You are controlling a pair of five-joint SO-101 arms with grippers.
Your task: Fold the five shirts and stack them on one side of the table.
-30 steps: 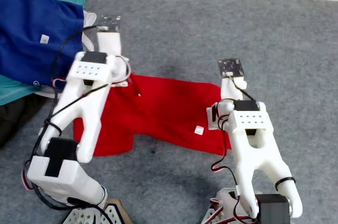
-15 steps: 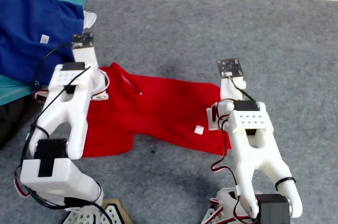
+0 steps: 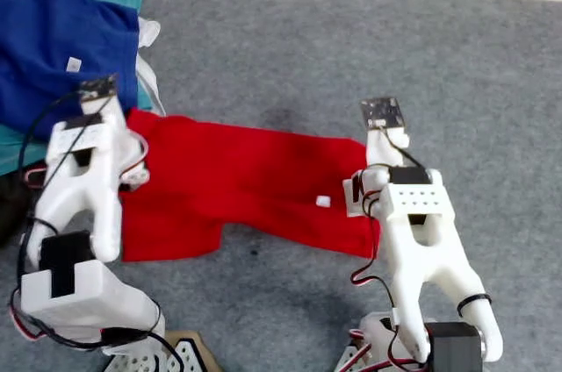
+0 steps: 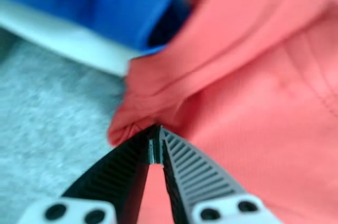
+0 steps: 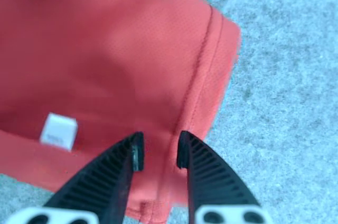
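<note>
Where left fingers pinch, the red shirt bunches.

Soft, even light bathes my grey felt surface; I see faint shadows just beside the spread red cloth shirt.

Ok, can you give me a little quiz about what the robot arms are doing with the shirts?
1. True or false: the left gripper is shut on an edge of the red shirt.
2. The right gripper is: A open over the red shirt's hem, B shut on a sock, C holding a cup.
3. Fill in: the shirt lying next to the red one, at the table's far corner, is ___.

Key: 1 true. 2 A. 3 blue, the blue shirt.
</note>
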